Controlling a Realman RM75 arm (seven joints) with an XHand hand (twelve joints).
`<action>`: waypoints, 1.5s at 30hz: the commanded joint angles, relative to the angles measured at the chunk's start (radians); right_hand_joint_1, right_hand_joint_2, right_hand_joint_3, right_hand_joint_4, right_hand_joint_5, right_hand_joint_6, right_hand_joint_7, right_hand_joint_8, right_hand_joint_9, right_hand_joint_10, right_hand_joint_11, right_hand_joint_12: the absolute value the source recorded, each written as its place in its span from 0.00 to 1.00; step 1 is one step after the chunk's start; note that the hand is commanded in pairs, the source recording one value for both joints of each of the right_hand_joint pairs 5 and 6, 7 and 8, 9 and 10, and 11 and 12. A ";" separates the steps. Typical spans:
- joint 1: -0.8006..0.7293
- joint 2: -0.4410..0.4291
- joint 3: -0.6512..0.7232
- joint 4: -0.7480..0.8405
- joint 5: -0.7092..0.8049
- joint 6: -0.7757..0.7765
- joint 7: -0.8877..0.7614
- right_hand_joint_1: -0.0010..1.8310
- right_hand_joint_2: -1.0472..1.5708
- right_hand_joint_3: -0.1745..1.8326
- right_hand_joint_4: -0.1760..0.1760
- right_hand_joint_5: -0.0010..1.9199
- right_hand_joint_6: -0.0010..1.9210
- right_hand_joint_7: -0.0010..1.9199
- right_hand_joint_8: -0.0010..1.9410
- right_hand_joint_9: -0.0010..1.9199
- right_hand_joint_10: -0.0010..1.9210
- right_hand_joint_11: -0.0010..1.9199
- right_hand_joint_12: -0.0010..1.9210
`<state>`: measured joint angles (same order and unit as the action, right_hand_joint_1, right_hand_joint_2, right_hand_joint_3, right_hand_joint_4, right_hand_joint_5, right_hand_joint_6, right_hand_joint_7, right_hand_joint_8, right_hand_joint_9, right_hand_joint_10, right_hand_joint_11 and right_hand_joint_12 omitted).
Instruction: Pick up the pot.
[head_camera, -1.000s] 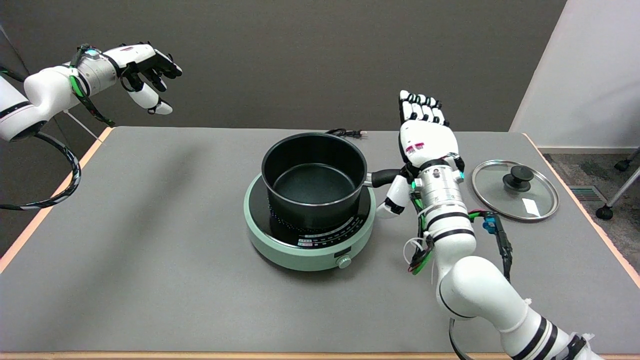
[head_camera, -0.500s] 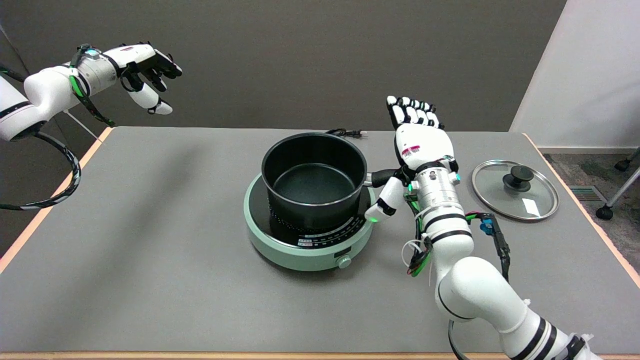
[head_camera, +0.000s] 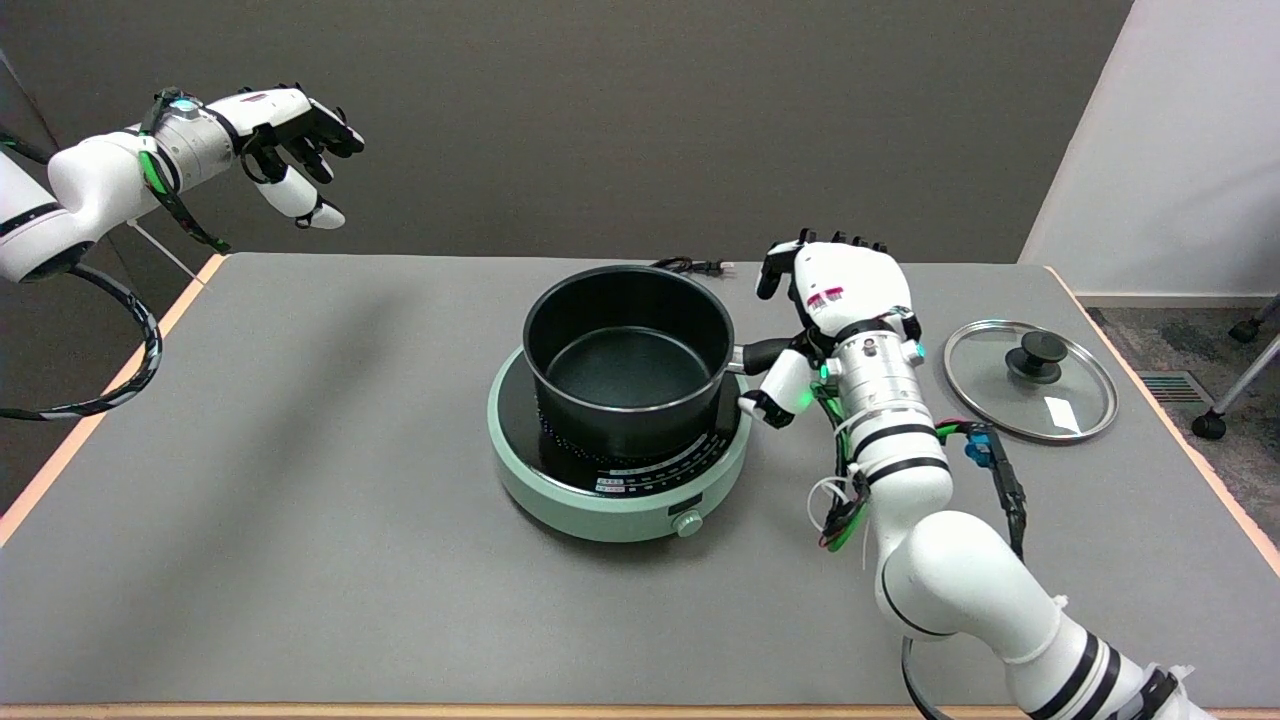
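At frame centre the pot (head_camera: 628, 355) sits on a green cooker (head_camera: 620, 470); its black handle (head_camera: 765, 354) points right. The right hand (head_camera: 835, 305) arches over that handle, fingers (head_camera: 775, 270) curled down, thumb below; whether it grips, I cannot tell. A lid (head_camera: 1030, 380) lies farther right.

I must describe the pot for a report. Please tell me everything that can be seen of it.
The pot is a round, deep saucepan, black inside and out, with a thin pale rim; it looks like coated metal. It is empty and uncovered, and stands upright on the green cooker. Its short black handle points toward the right robot hand, whose fingers curl above it. Whether they touch it cannot be told.
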<state>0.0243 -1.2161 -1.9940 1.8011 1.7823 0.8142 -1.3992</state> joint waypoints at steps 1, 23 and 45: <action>-0.001 0.020 -0.001 0.010 0.002 -0.002 -0.001 0.62 0.12 0.81 1.00 0.43 0.43 0.43 0.42 0.43 0.43 0.43 0.43; -0.034 0.000 -0.042 0.006 0.027 0.009 0.001 0.62 0.18 0.62 1.00 0.44 0.44 0.44 0.44 0.44 0.44 0.44 0.44; -0.074 0.004 -0.036 0.008 0.061 0.067 0.000 0.66 0.27 0.73 0.35 0.67 0.67 0.67 0.66 0.67 0.67 0.67 0.67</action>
<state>-0.0325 -1.2152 -2.0309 1.8100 1.8232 0.8626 -1.3979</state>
